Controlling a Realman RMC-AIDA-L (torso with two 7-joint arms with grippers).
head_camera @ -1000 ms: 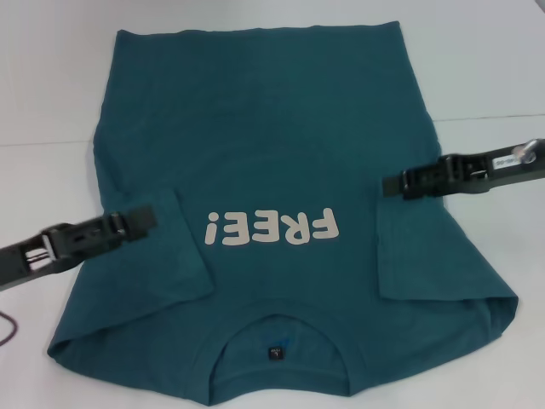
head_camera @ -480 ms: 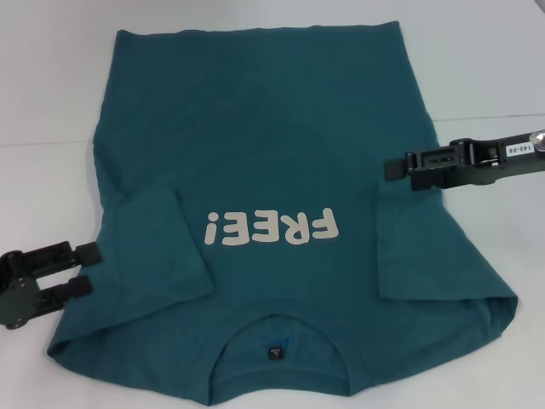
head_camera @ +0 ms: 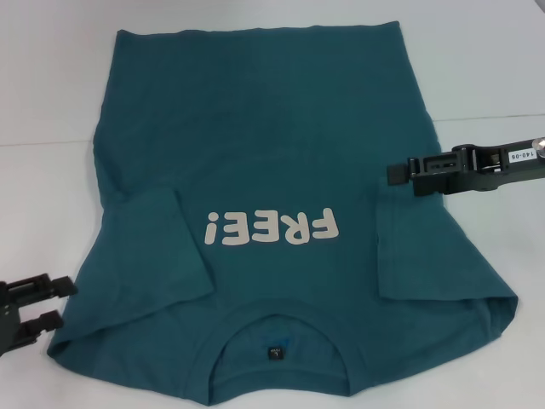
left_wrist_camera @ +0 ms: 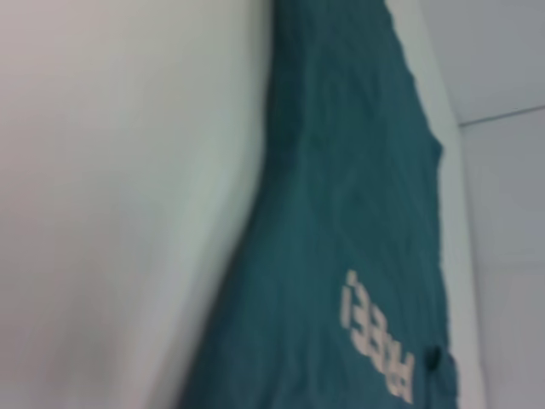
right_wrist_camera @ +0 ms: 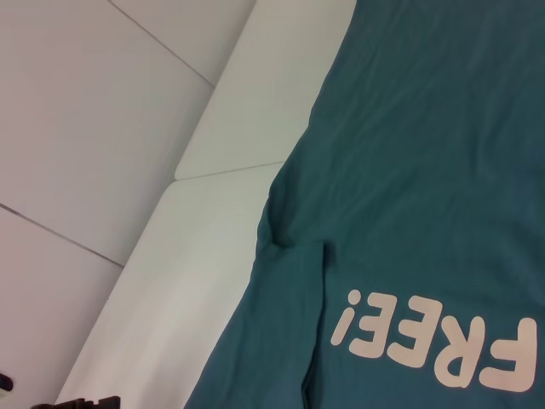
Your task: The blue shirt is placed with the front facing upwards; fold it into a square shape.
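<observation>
Left gripper (head_camera: 51, 305) pulled back off the blue shirt (head_camera: 264, 153) to its near-left corner, fingers apart, empty; right gripper (head_camera: 393, 172) over shirt's right edge, fingers' spacing unclear; shirt flat on table (head_camera: 51, 85), both sleeves folded in

teal-blue shirt (head_camera: 264, 145), cream "FREE!" print (head_camera: 271, 227)

Blue shirt (head_camera: 272, 170) flat, sleeves seemingly infolded

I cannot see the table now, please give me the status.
Left claw open, off the shirt's edge. Right claw at its right edge. Blue shirt flat, both sleeves folded in. Nothing in the way.
</observation>
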